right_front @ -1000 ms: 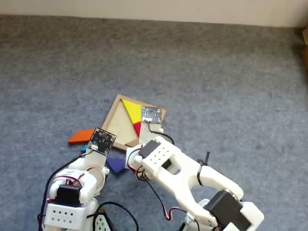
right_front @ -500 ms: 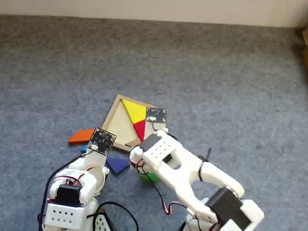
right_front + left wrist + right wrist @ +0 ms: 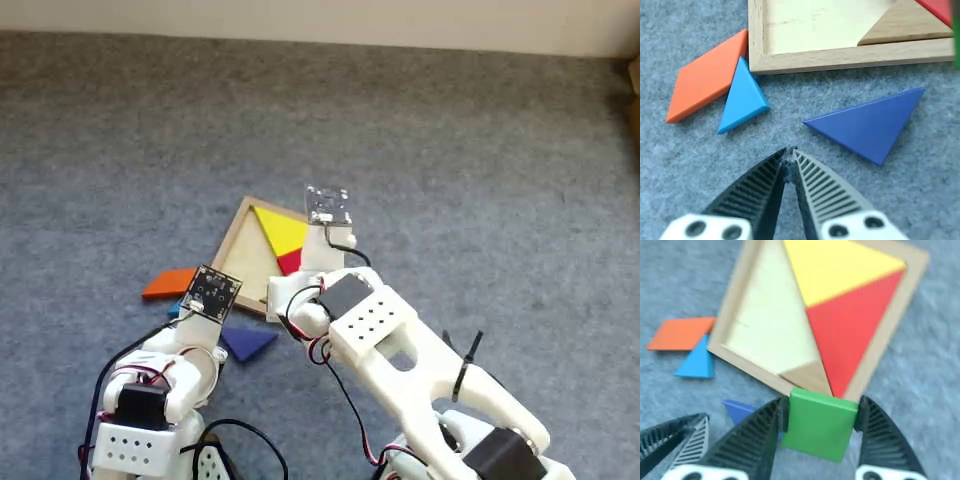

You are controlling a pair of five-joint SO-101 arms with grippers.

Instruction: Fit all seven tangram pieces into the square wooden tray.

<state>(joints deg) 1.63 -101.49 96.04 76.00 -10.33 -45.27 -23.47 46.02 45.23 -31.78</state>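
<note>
The square wooden tray [image 3: 238, 228] [image 3: 732, 300] holds a yellow triangle [image 3: 281, 230] [image 3: 840, 265], a red triangle [image 3: 290, 263] [image 3: 850, 330] and a small wood-coloured triangle [image 3: 807, 376] [image 3: 905, 25]. My right gripper [image 3: 822, 407] is shut on a green square [image 3: 820, 425], held above the tray's near corner. My left gripper [image 3: 789, 150] is shut and empty over the carpet. A dark blue triangle [image 3: 870, 125] [image 3: 248, 343] lies just ahead of it. Beside the tray's rim [image 3: 840, 57] lie an orange parallelogram [image 3: 707, 75] [image 3: 168, 283] and a light blue triangle [image 3: 742, 97], touching each other.
Grey carpet surrounds everything, with free room beyond and to the right of the tray. The right arm [image 3: 350, 305] covers the tray's near corner in the high view. The left gripper's fingers [image 3: 677, 437] sit close beside the right one.
The right arm has stretched farther out over the tray. A green patch seen beneath it half a second ago is gone from the high view. The left arm has kept still.
</note>
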